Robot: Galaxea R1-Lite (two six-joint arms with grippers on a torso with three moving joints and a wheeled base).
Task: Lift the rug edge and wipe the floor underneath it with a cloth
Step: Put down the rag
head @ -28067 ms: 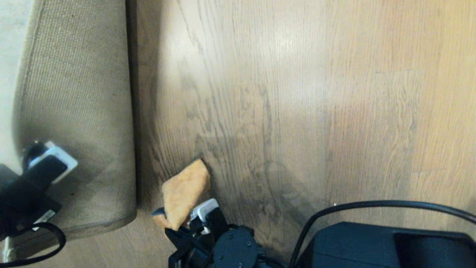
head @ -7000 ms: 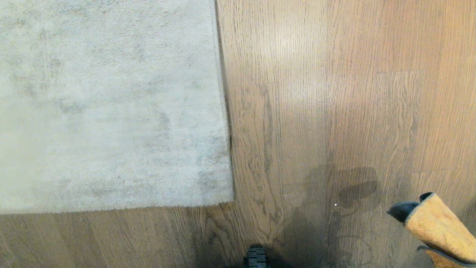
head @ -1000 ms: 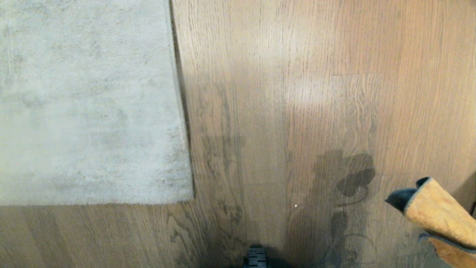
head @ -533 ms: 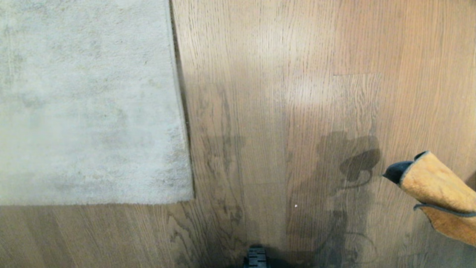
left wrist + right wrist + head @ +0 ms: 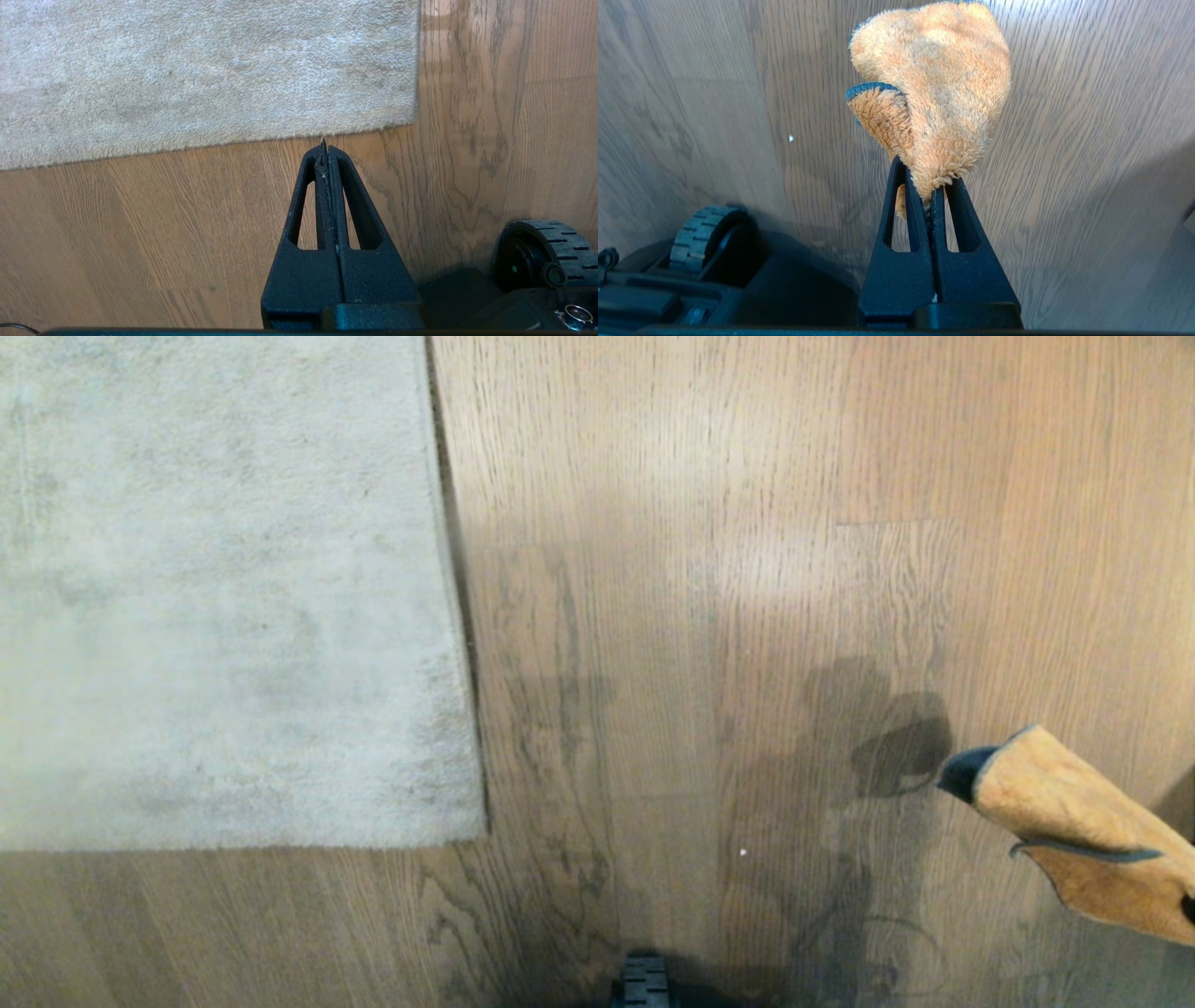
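Oak floor (image 5: 709, 616) (rug (image 5: 224, 597) flat).

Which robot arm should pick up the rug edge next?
Probably the left. The left gripper is shut and empty, right by the rug edge, which lies flat. The right gripper holds the cloth.

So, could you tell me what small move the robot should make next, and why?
Probably lower the fluffy orange-tan terry cloth and release it onto the brown oak-look wood floor. The pale grey short-pile rug lies flat, its edge down, the left gripper is shut and empty, and the right gripper is shut on the cloth above bare planks.
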